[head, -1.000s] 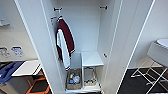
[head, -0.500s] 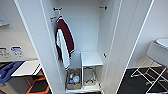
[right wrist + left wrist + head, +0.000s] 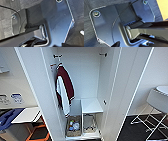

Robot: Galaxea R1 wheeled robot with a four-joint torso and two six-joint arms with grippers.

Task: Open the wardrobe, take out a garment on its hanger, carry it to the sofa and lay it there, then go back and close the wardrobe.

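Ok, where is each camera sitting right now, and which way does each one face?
Head view: high on the robot, facing forward and down into the open wardrobe, where a maroon jacket hangs above a basket; no part of the robot shows.
Left wrist view: on the left arm, pointing down at dark carpet; the robot's dark plate and bar show.
Right wrist view: on the right arm, pointing down at dark carpet; the same kind of plate shows.
Both wrist views share the carpet.

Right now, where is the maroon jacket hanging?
In the head view, the maroon jacket hangs inside the open wardrobe, on its left side by the left door, above a basket on the bottom shelf.
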